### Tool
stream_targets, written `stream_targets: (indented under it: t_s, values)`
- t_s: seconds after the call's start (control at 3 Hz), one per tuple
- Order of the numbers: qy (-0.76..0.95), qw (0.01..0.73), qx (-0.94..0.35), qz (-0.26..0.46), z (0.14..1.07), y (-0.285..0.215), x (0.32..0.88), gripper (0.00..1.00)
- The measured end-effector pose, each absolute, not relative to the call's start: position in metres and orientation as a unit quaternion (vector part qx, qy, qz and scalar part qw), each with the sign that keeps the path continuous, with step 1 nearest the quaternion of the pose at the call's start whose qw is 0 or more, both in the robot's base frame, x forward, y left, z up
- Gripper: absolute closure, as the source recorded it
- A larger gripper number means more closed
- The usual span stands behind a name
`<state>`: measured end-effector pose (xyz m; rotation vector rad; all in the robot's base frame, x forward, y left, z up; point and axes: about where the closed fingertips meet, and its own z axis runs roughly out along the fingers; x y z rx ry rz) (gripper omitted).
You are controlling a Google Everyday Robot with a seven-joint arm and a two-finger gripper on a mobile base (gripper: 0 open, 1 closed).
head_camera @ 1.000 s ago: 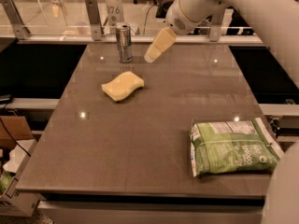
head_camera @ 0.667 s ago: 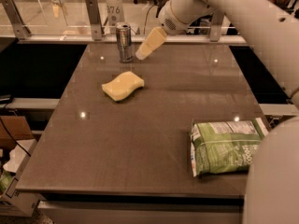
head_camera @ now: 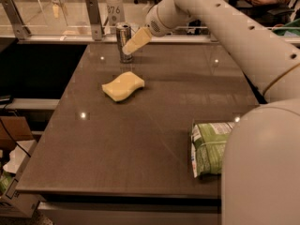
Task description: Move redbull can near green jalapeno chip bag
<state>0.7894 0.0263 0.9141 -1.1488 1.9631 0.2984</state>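
The redbull can stands upright at the far left of the dark table, silver with a shiny top. My gripper reaches in from the upper right and is right at the can's right side, overlapping it. The green jalapeno chip bag lies flat near the table's front right edge. Its right part is hidden behind my arm's large white body.
A pale yellow wavy sponge lies on the table in front of the can. A glass barrier with metal posts runs along the far edge. Cardboard boxes sit on the floor to the left.
My gripper has moved left, from a gap beside the can to right against it. The can, sponge and bag have not moved.
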Motion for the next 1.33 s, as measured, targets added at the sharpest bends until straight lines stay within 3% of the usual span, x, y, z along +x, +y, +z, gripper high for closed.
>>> stream_targets:
  t_s: [1.0,1.33]
  values:
    - [0.758,0.466,-0.431,0.152,0.909,0.076,0.826,0.0]
    - [0.756,0.46,-0.435,0.167,0.906,0.091,0.827,0.16]
